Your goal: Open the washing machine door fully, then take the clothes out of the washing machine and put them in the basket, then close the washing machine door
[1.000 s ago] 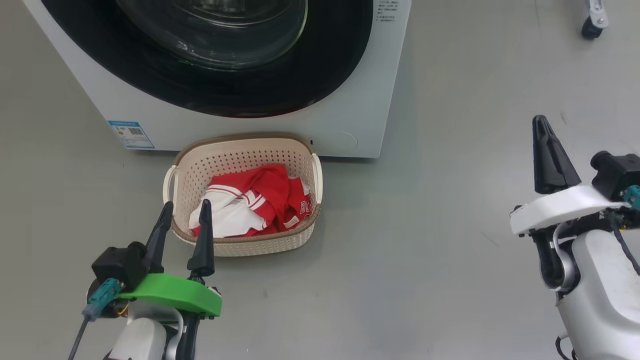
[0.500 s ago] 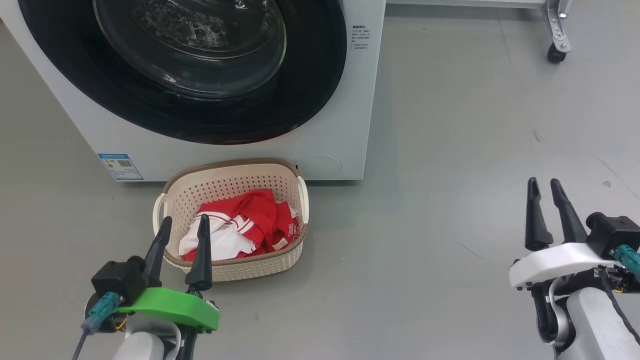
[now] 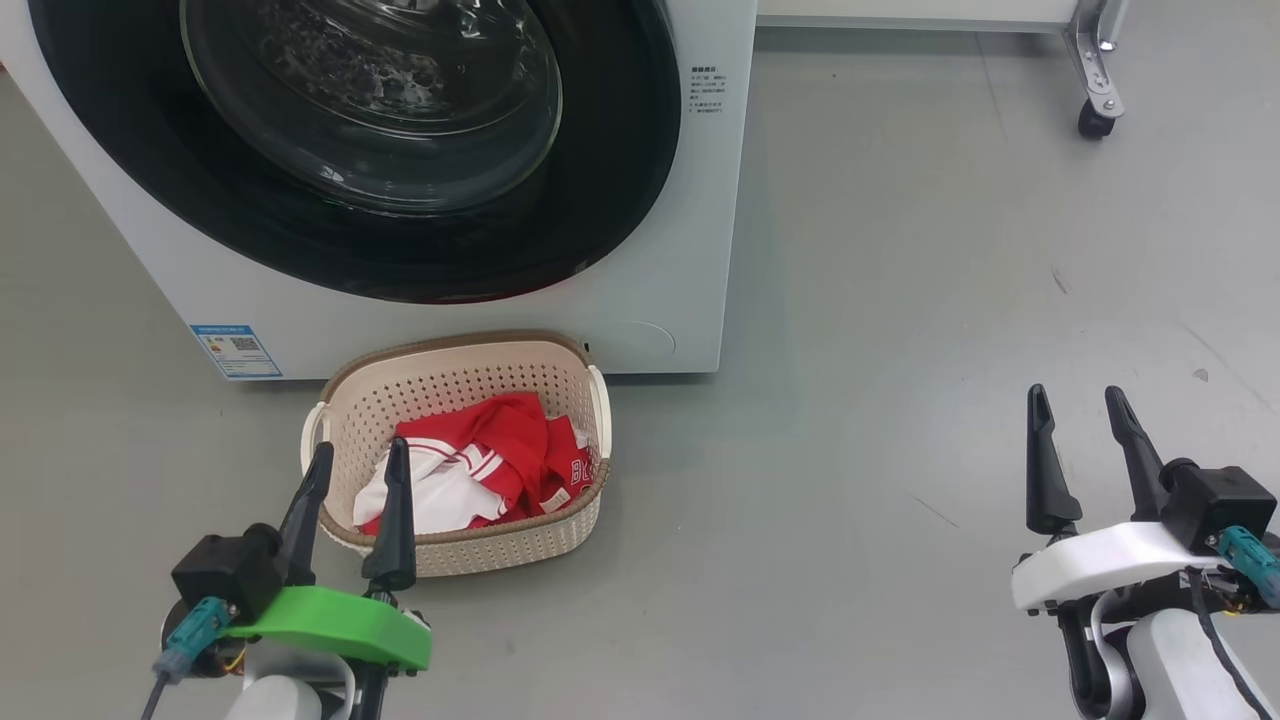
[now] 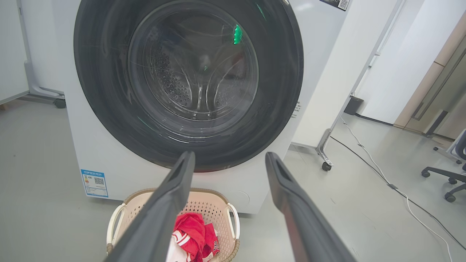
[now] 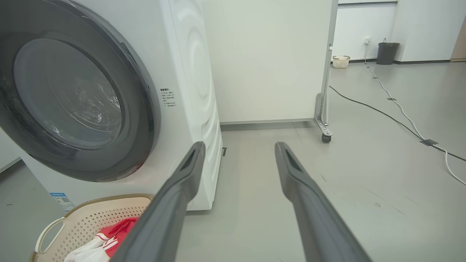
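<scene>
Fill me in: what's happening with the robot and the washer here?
The washing machine door looks shut on the washing machine. The red and white clothes lie in the basket on the floor just in front of it. The left gripper hangs by the basket's near rim, the right gripper off to the side; both have fingers apart and hold nothing. The job looks about done.

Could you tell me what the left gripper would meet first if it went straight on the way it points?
Most likely the lower black rim of the washing machine door, which lies dead ahead of the open left gripper. It seems to pass above the basket, though its height is unclear.
</scene>
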